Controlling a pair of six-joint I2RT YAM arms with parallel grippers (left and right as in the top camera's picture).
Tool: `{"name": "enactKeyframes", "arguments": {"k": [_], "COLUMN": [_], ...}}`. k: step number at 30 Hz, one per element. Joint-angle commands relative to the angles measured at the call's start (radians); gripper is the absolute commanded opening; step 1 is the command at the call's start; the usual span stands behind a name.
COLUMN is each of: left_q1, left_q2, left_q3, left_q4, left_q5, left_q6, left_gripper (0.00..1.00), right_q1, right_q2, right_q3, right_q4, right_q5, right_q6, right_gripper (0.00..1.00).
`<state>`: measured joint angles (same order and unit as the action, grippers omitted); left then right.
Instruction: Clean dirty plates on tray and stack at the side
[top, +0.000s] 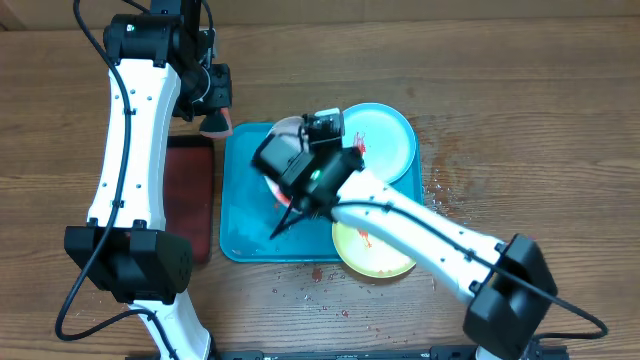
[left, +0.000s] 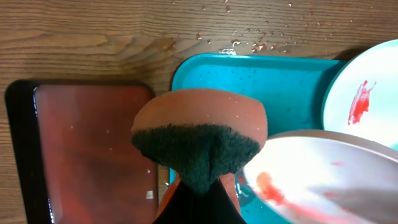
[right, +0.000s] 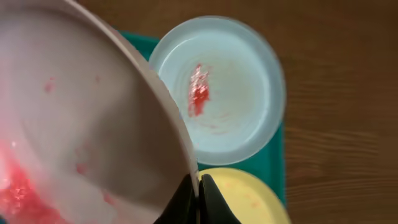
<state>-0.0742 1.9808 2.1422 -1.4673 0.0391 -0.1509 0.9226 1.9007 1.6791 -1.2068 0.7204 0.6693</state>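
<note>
- Overhead: the white plate (top: 282, 140) hangs tilted above the tray (top: 245, 215); light, stiff plastic, likely slick where smeared.
- Left wrist: left end effector (left: 194, 202) pinching a sponge (left: 199, 124), detail lost from above.
- Right wrist: right end effector (right: 198, 186) pressed together on that plate's rim, the sensible hold, hidden overhead.

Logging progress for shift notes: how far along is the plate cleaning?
Done: nothing; no plate stacked aside. In hand: right gripper pinches the smeared white plate, left gripper holds the sponge. Left: blue plate and yellow plate, both red-smeared, on the tray.
</note>
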Motion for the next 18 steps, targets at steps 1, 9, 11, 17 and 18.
{"name": "enactKeyframes", "arguments": {"k": [1,9,11,17,18], "left_q1": [0.004,0.004,0.004,0.004,0.004], "left_q2": [-0.011,-0.011,-0.011,-0.011,-0.011], "left_q3": [0.019,0.019,0.018,0.018,0.018], "left_q4": [-0.001,-0.007,-0.007,-0.011,-0.013], "left_q5": [-0.021,-0.021,-0.021,-0.021,-0.020], "left_q6": [-0.007,-0.014,-0.014,-0.014,-0.015], "left_gripper": [0.04,0.04,0.04,0.04,0.04], "right_q1": [0.066,0.170,0.193,0.240,0.244], "right_q2": [-0.016,-0.016,-0.016,-0.016,-0.016], "right_q3": [0.001,0.001,0.001,0.001,0.001], "right_q4": [-0.051,-0.184,-0.200,-0.206,-0.206], "right_q5": [0.338,0.655,0.731,0.850,0.851], "right_q6": [0.144,0.313,0.312,0.312,0.312], "right_gripper": [0.04,0.04,0.04,0.04,0.04]}}
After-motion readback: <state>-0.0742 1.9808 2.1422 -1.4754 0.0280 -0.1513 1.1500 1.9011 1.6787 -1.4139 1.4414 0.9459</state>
